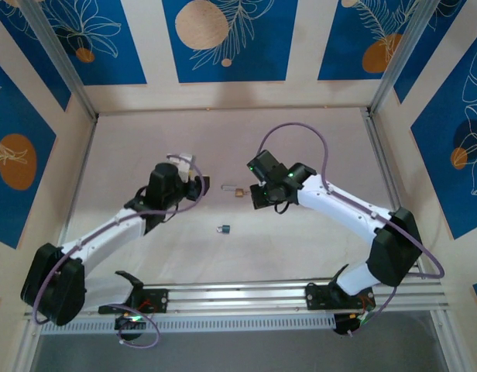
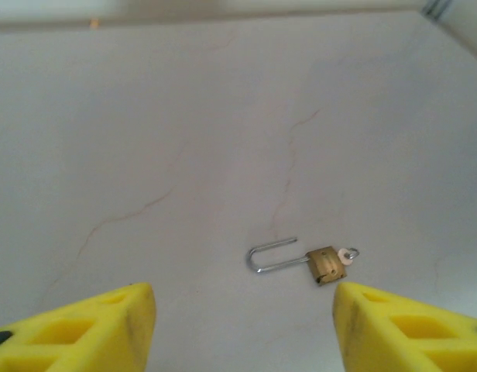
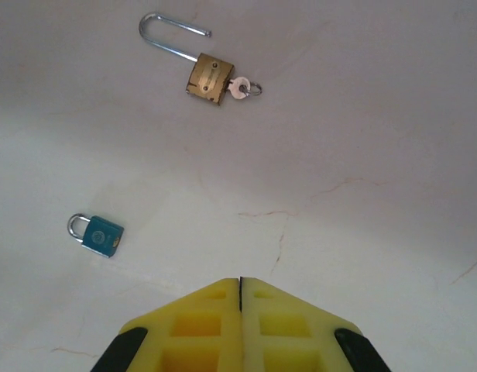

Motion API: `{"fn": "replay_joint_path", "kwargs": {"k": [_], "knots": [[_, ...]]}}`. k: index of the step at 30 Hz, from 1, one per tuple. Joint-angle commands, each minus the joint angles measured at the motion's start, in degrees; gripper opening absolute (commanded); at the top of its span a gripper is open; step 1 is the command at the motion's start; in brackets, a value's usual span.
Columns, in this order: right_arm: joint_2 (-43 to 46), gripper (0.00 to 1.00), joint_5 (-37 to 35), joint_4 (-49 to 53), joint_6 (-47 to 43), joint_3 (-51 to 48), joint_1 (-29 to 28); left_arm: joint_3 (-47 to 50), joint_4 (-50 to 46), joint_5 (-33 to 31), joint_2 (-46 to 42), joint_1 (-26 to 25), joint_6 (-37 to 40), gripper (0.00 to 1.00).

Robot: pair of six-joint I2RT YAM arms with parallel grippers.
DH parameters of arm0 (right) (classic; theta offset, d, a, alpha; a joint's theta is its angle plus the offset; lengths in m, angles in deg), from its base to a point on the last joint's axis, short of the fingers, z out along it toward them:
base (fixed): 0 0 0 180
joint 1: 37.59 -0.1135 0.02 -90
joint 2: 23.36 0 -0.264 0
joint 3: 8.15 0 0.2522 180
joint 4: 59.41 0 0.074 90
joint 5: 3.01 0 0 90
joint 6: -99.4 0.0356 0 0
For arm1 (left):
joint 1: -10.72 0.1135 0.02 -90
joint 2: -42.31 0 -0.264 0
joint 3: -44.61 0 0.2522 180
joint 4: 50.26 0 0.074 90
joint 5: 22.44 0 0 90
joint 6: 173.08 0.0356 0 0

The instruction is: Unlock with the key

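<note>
Left claw (image 2: 242, 298): open; its two yellow fingers (image 2: 91, 325) stand wide apart and nothing is between them. In the top view it is over the table (image 1: 316, 147), left of the middle.

Key seen from the left claw: in the left wrist view the key (image 2: 348, 255) lies ahead of the claw, close before the tip of the finger at the right edge of that view, and does not touch it.

Blue padlock (image 3: 99, 234): small, shackle closed, flat on the table. It is closer to the arm bases than the other lock and apart from both claws.

Brass padlock (image 3: 210, 77): flat on the table between the two claws. Its silver shackle (image 3: 165, 35) is open, with one end free.

Key: tiny and silver, with a pale head and a small ring. It sits in the bottom of the brass padlock, on the side toward the right claw.

Key seen from the right claw: ahead of the claw, almost in line with its tips, near but apart.

Right claw (image 3: 240, 283): closed; the fingers are pressed together and grip nothing.
</note>
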Motion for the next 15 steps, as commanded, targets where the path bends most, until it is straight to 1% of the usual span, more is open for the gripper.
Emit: {"fn": "replay_joint_path", "kwargs": {"k": [1,5,7,9,12,15], "knots": [[3.5,0.02,2.9,2.2,-1.9,2.8,1.1,4.8,20.7,2.5,-1.7,-2.2,4.6,0.58],[6.7,0.02,5.9,2.4,-2.6,3.8,3.1,3.0,18.3,3.7,-0.8,-7.6,10.3,0.59],[7.7,0.02,7.8,2.5,-2.5,4.4,4.0,2.9,19.6,2.9,0.6,-11.2,13.9,0.6],[8.4,0.02,9.9,2.5,-2.4,4.7,4.7,3.4,23.4,2.1,3.0,-15.5,18.0,0.69],[9.7,0.02,13.2,1.9,-1.8,4.4,5.5,4.6,31.8,2.7,7.4,-20.6,24.0,0.7],[11.3,0.02,16.2,1.3,-0.9,3.7,6.0,4.3,37.4,2.5,12.2,-23.9,29.2,0.76]]}}
